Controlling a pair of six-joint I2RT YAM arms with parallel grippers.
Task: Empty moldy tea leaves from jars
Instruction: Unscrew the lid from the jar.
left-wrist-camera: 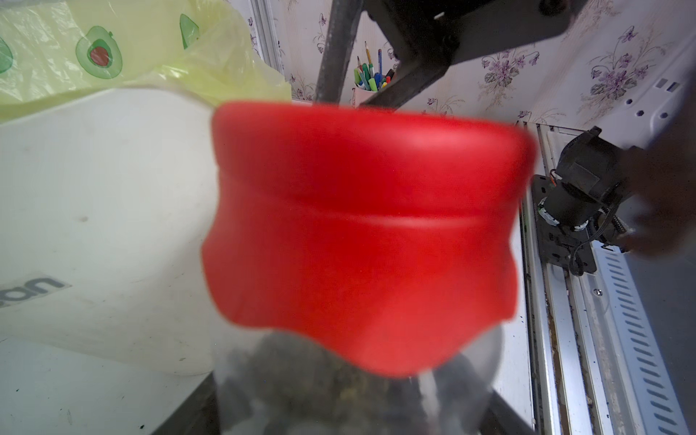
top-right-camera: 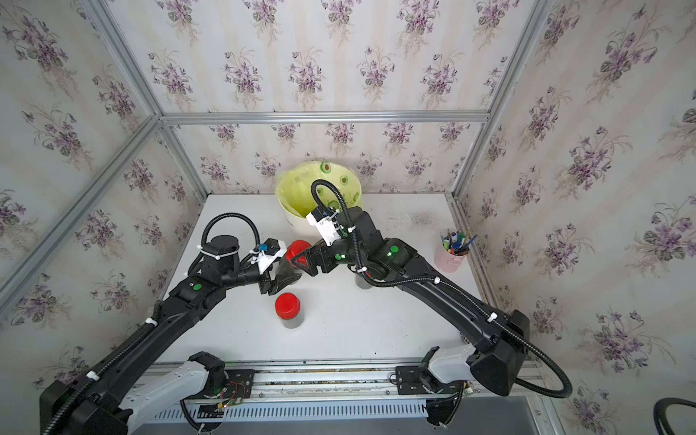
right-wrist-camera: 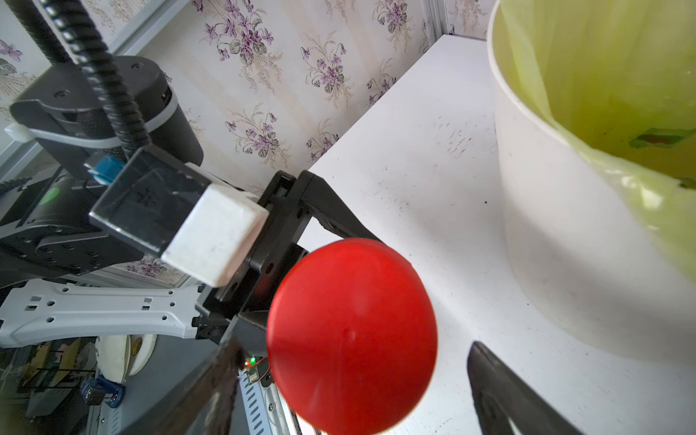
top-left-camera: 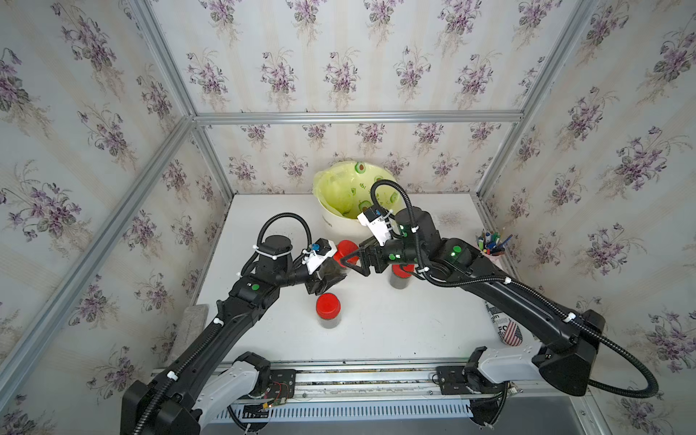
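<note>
My left gripper (top-left-camera: 331, 277) (top-right-camera: 284, 278) (left-wrist-camera: 350, 414) is shut on a clear jar (top-left-camera: 333, 268), held above the middle of the table. Its red cap (top-left-camera: 346, 249) (top-right-camera: 297, 249) (left-wrist-camera: 365, 233) (right-wrist-camera: 352, 335) is on, and dark tea leaves (left-wrist-camera: 320, 384) show through the wall. My right gripper (top-left-camera: 348, 260) (top-right-camera: 302, 261) (right-wrist-camera: 354, 388) is open with one finger on each side of that cap, a gap at both. A second capped jar (top-left-camera: 327, 309) (top-right-camera: 288, 309) stands on the table nearer the front. A third jar (top-left-camera: 401, 277) is partly hidden under my right arm.
A cream bin (top-left-camera: 331, 222) (top-right-camera: 295, 226) (right-wrist-camera: 546, 226) lined with a yellow avocado-print bag stands at the back centre, close behind both grippers. A pink pen cup (top-left-camera: 493, 250) (top-right-camera: 452, 258) is at the right edge. A printed can (top-left-camera: 508, 331) lies at the front right.
</note>
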